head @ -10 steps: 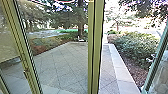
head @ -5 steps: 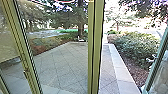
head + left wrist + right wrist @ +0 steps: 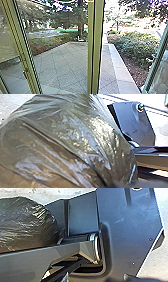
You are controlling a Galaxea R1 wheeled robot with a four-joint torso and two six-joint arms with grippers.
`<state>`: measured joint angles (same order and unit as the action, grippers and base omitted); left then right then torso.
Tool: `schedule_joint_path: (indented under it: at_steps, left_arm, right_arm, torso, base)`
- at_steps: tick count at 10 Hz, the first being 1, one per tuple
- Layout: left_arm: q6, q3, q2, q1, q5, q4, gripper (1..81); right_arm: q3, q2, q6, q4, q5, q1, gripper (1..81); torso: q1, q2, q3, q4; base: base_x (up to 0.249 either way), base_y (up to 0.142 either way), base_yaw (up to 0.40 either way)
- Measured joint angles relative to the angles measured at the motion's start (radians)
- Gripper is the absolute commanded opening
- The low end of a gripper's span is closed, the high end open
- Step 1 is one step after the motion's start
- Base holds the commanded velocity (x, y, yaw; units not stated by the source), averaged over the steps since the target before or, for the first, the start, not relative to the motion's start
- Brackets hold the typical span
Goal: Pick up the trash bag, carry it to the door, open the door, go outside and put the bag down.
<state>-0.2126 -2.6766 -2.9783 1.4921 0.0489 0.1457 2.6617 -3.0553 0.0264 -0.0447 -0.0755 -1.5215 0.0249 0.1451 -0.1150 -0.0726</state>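
Note:
The trash bag (image 3: pixel 62 141), dark, shiny and filled out, looms large in the left wrist view, close to that camera. In the right wrist view the bag (image 3: pixel 27 225) bulges beside the robot's dark base. Whether a gripper holds it cannot be told. In the head view a glass door with a yellow-green frame (image 3: pixel 96 50) stands ahead, and through its glass the paved yard (image 3: pixel 62 62) shows. Another frame post (image 3: pixel 26 62) with a small handle-like fitting slants down at the left.
A pale green frame edge (image 3: pixel 156 62) slants at the right. Outside, a pale kerb (image 3: pixel 120 67) runs along the paving beside green bushes (image 3: pixel 137 47). A tree trunk (image 3: pixel 80 27) rises beyond the far end of the paving.
The slanting frame edge at the right of the head view has shifted slightly. The rest of the scene looks the same.

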Motion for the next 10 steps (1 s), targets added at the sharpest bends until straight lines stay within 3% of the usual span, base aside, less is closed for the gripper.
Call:
schedule_joint_path:
  at_steps: [10]
  left_arm:
    - [0.000,0.003,-0.002,-0.007,0.001,0.000,1.0]
  right_arm:
    - [0.002,-0.002,0.005,0.004,0.003,-0.006,81.1]
  torso:
    - [0.000,0.000,0.000,0.000]
  base:
    - [0.000,0.000,-0.324]
